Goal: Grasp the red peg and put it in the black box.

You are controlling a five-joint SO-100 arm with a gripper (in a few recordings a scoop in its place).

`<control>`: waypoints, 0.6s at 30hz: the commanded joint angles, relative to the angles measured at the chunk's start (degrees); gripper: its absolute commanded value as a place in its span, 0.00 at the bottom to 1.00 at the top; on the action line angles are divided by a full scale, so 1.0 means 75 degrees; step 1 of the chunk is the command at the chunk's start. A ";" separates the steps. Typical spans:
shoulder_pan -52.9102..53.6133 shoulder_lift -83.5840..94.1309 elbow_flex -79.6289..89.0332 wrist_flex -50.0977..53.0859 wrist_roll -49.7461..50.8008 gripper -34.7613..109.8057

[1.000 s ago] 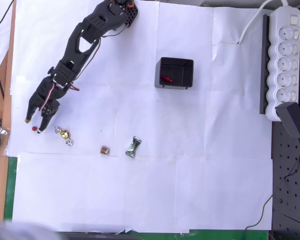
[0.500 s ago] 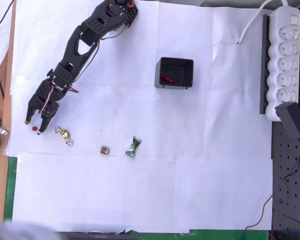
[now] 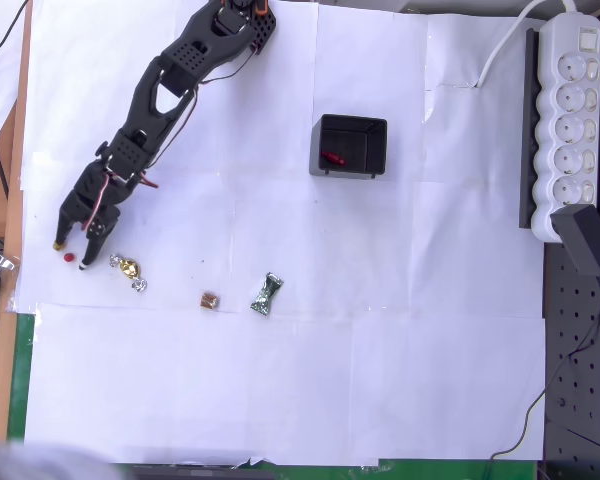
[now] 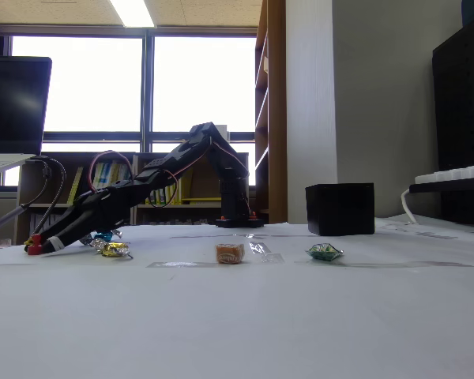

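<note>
The red peg (image 3: 69,257) is a tiny round dot on the white paper at the far left. My gripper (image 3: 70,253) reaches down to it, open, with one fingertip on each side of the peg. In the fixed view the gripper (image 4: 43,245) rests low at the paper with the red peg (image 4: 33,249) at its tips. The black box (image 3: 349,172) stands right of centre, well away from the arm, and holds an elongated red peg (image 3: 332,158). It shows in the fixed view as a black block (image 4: 340,209).
A gold wrapped candy (image 3: 128,268) lies just right of the gripper. A small brown cube (image 3: 209,299) and a green wrapped candy (image 3: 266,295) lie further right. A white power strip (image 3: 570,120) runs along the right edge.
The gripper has shifted slightly right and down, so its tips sit closer around the red peg. Nothing else moved.
</note>
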 commanded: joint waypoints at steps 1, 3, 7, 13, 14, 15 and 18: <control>0.0000 -0.0164 0.0750 -0.0176 -0.0152 0.38; -0.0012 -0.0164 0.0727 -0.0176 -0.0176 0.38; -0.0023 -0.0152 0.0691 -0.0187 -0.0223 0.38; -0.0023 -0.0082 0.0680 -0.0223 -0.0328 0.38; -0.0035 -0.0070 0.0703 -0.0234 -0.0328 0.38; -0.0047 -0.0070 0.0703 -0.0258 -0.0328 0.38; -0.0082 -0.0012 0.0727 -0.0340 -0.0340 0.38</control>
